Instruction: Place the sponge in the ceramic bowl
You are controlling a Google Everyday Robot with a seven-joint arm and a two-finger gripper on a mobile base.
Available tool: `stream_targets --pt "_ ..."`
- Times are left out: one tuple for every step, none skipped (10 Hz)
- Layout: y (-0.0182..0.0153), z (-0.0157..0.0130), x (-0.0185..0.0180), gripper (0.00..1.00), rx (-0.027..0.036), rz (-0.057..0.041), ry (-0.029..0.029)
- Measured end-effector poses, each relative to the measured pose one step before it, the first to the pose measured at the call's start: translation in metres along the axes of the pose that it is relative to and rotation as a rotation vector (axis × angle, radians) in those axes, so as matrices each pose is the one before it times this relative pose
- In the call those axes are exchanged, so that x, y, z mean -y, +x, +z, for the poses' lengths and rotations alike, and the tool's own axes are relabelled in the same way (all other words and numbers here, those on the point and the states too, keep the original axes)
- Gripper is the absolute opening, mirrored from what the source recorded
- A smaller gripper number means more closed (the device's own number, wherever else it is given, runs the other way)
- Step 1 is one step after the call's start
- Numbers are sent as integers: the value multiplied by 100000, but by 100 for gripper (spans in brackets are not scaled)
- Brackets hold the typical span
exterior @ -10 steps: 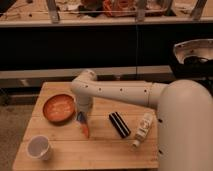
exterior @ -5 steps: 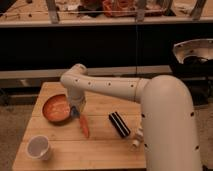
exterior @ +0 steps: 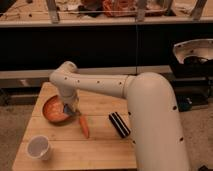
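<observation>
Blue-grey sponge (exterior: pixel 67 108): a small bluish patch at the tip of the gripper, over the right side of the ceramic bowl; it is not seen lying flat on the bowl's floor.
Orange-brown ceramic bowl (exterior: pixel 49 107): stands on the left part of the wooden table (exterior: pixel 100 150), its speckled inside mostly bare.
Gripper (exterior: pixel 70 110): points down at the bowl's right rim, just left of the carrot's far end.
Grip: still clamped on the sponge; the patch and the tip run together.
Change: a second ago the gripper hung over the far end of the carrot, to the right of the bowl; half a second ago it was at the bowl's edge; now it is over the rim. The arm (exterior: pixel 100 85) has swung left, and the bluish patch has come with it.
Meaning: judged from this, the sponge has been carried to the bowl and the stage is the set-down; the sponge does not yet read as resting inside.
Next need: a little more reach left so the sponge clears the rim.
Risk: the sponge could catch on the rim and fall beside the carrot.
Carrot (exterior: pixel 84 126): lies right of the bowl, unmoved.
Black ridged block (exterior: pixel 119 124): farther right, unmoved.
White cup (exterior: pixel 39 148): near left corner, unmoved.
</observation>
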Motion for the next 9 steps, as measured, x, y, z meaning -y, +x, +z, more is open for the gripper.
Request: stream_targets --pt "483 45 225 0 3 -147 16" --pt "229 90 162 0 -187 -161 -145" --pt "-114 188 432 0 -469 -706 -156" --pt "-264 139 524 0 -144 -620 -81" --pt "227 76 236 0 -298 33 -150" --pt "369 -50 152 0 -472 -35 53" --pt "337 79 150 3 -149 -116 -268" --pt "-141 112 366 9 39 -470 52" --pt "-99 90 292 18 -71 -342 20"
